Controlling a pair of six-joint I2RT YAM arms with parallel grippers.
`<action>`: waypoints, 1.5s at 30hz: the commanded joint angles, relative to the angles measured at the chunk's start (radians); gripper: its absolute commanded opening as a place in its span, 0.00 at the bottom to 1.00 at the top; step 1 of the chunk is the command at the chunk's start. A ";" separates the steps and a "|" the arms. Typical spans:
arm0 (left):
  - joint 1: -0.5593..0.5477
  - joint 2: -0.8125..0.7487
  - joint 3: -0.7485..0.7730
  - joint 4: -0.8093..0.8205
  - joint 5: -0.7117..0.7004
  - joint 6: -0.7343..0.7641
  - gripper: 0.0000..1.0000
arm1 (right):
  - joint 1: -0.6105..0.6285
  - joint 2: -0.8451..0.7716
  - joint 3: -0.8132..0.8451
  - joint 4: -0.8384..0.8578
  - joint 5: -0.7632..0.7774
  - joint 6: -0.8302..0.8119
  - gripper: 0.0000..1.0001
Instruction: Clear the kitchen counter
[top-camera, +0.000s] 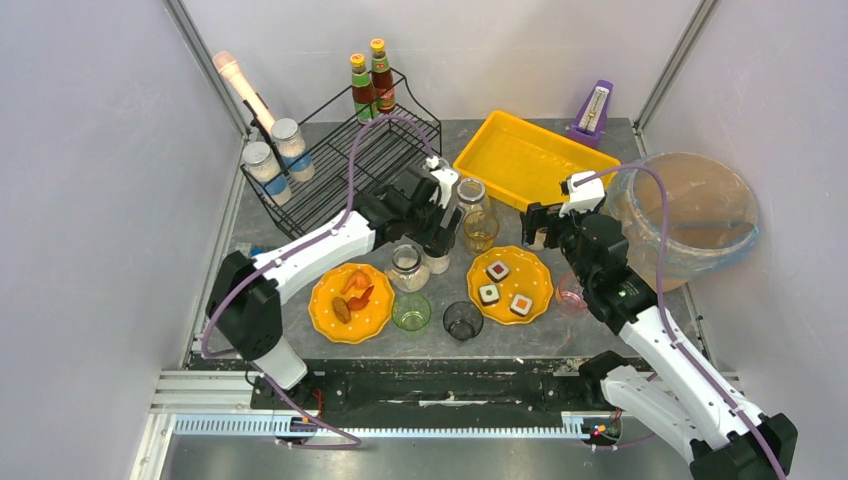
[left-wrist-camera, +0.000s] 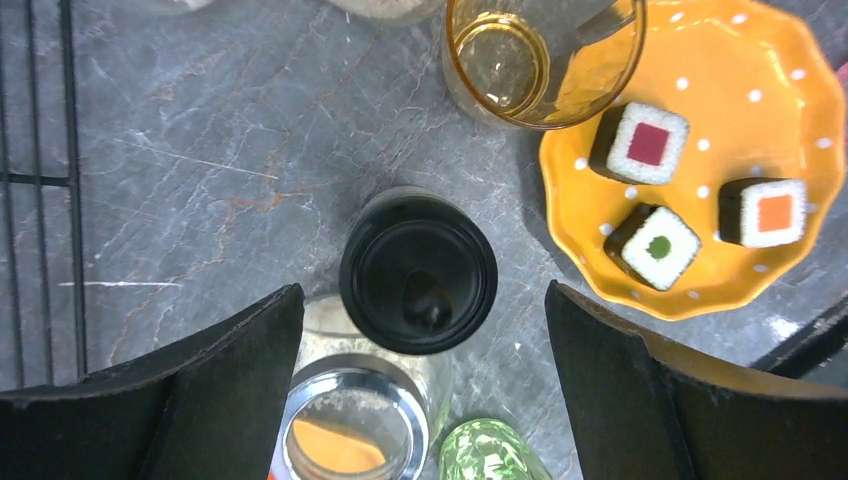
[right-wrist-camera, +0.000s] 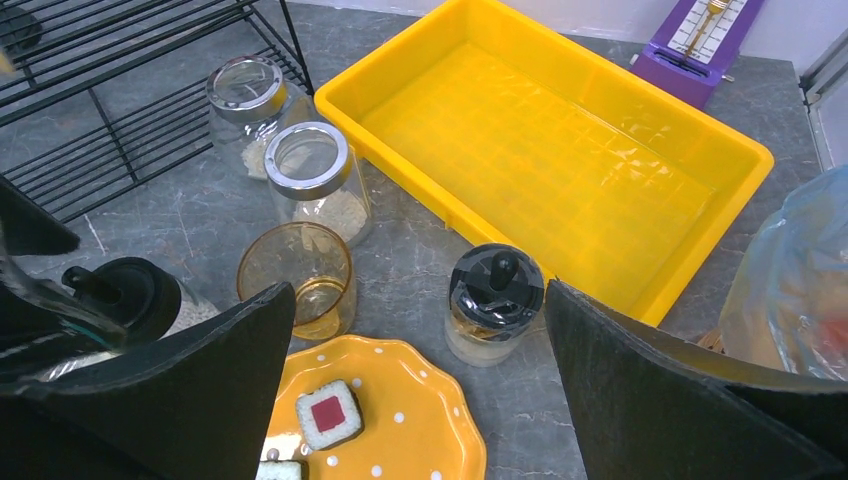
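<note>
Dark-grey kitchen counter (left-wrist-camera: 200, 170) beneath wide-parted left fingers (left-wrist-camera: 225, 400)

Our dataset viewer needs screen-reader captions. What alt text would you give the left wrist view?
Looking down at an angle, the open left gripper frames a black-lidded jar standing on the kitchen counter. To its right an orange dotted plate holds three sushi pieces; an amber glass stands at the top edge, a silver-rimmed jar and green glass at the bottom.
</note>
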 joint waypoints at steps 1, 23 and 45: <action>-0.014 0.059 -0.012 0.089 -0.037 0.010 0.95 | 0.002 -0.014 0.054 -0.001 0.028 -0.021 0.98; -0.018 0.126 0.021 0.058 -0.020 0.024 0.38 | 0.001 -0.007 0.048 0.005 0.054 -0.043 0.98; 0.154 0.287 0.937 -0.306 -0.137 0.162 0.02 | 0.002 0.001 0.067 0.036 0.030 -0.065 0.98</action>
